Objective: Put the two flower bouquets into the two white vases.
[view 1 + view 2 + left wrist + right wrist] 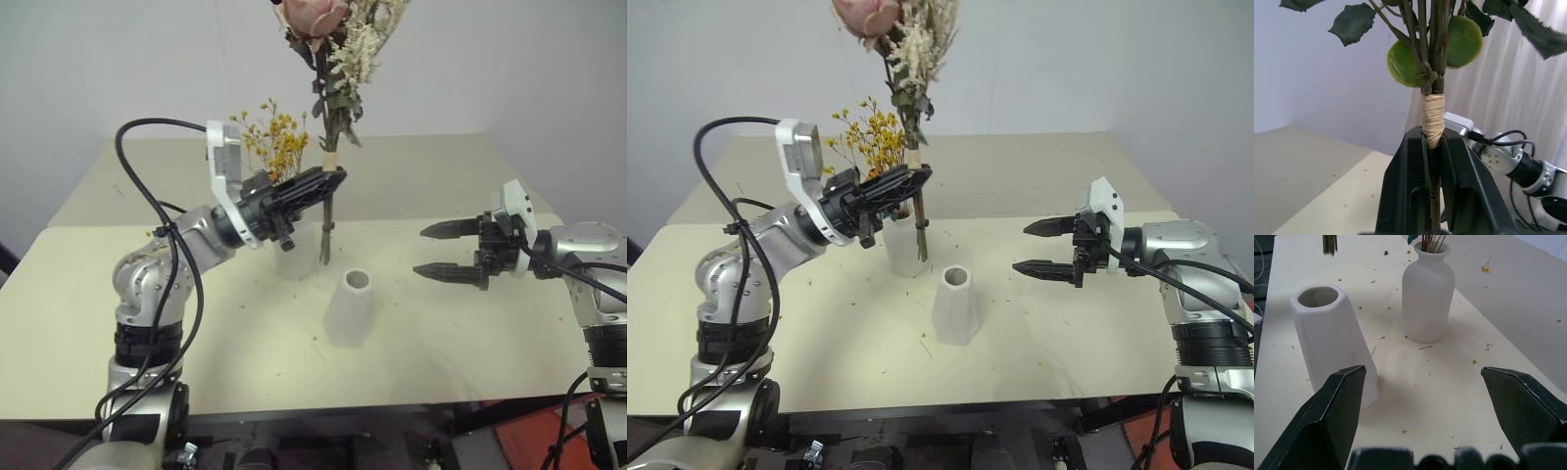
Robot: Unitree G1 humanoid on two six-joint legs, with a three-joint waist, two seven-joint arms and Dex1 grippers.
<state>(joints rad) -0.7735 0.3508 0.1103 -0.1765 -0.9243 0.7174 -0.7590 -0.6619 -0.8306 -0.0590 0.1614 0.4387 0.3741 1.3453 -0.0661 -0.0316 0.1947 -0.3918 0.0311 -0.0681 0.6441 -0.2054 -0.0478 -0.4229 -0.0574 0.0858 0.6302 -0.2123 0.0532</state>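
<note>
My left gripper is shut on the stems of the pink rose bouquet, just below their tan wrap. The bunch stands upright in the air, its stem ends hanging above the table, between the two vases. The yellow sprig stands in the bottle-shaped white vase, which is partly hidden behind my left gripper in the head views. The tapered white vase stands empty nearer the front. My right gripper is open and empty, level, to the right of the tapered vase.
The vases stand on a cream table strewn with small flower crumbs. A second cream table adjoins it at the back, against a pale wall. Open tabletop lies left and right of the vases.
</note>
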